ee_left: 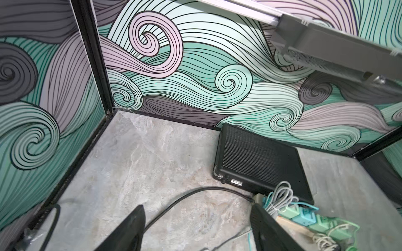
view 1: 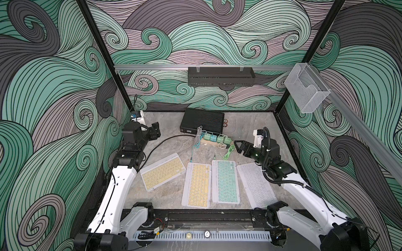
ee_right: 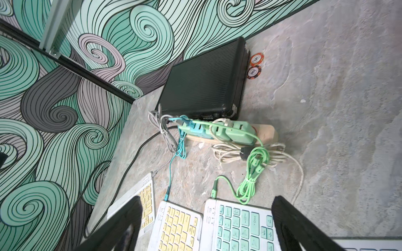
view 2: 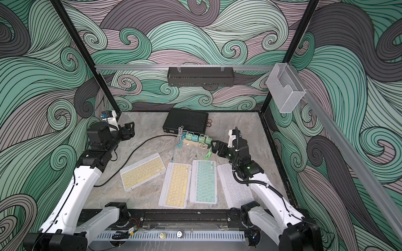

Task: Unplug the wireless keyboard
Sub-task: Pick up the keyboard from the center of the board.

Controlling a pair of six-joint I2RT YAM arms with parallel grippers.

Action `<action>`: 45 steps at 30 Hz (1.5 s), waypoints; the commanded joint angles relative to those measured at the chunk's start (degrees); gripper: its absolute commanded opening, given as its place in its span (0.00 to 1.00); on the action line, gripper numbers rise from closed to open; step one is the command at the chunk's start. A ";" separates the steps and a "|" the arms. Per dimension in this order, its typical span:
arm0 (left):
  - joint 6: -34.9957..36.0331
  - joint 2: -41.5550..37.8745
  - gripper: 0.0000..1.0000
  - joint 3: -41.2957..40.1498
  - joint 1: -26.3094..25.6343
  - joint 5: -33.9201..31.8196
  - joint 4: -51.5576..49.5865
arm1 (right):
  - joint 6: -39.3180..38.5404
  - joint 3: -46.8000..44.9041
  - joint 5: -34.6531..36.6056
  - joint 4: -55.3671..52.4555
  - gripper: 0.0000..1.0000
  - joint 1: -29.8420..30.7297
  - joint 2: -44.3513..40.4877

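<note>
Hovering with the right pincer [view 1: 238, 147] spread wide and pinching nothing, just beside the right end of the power strip [ee_right: 266, 133], over the bundled green cable [ee_right: 252, 171]. Holding the left pincer [view 1: 157, 130] likewise spread and empty, well apart from the power strip on its left (out of the way for now). Looking at four keyboards [view 1: 196, 184] lying flat on the surface [view 1: 250, 121] in front of the power strip. Judging the teal keyboard [view 1: 225, 181] to be the likely target, lying straight in front of the power strip and nearest the right pincer (though not being told which of the four). Seeing its green connector [ee_right: 214, 192] sitting at the keyboard edge facing the power strip; not managing to tell whether fully seated.

Aiming for the connector's stiff body rather than the limp cable, lining the jaws up across it, coming down low and closing firmly. Then pulling straight toward the power strip, along the socket's line, never upward. Expecting a light keyboard to slide with the plug, so probably bringing the left pincer down on it to pin it. Steering clear of the loose coils [ee_right: 228, 155] beside the power strip (easy to snag).
</note>
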 commanded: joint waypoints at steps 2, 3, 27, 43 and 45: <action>12.12 3.50 0.77 -0.20 -0.50 3.01 -7.46 | 1.01 0.79 3.04 3.31 0.92 4.21 1.84; 13.05 4.79 0.75 0.44 -0.50 5.27 -7.88 | 0.77 1.09 3.10 4.05 0.92 4.59 2.64; 44.69 27.90 0.62 9.02 -15.11 10.10 -13.87 | -7.48 9.18 7.17 8.67 0.95 1.35 14.44; 37.10 37.38 0.57 20.31 -18.53 5.90 -28.35 | -6.97 7.88 5.73 7.94 0.95 -1.72 13.24; 34.73 39.27 0.57 23.00 -19.11 5.73 -30.41 | -6.81 7.68 4.66 7.94 0.94 -1.87 12.91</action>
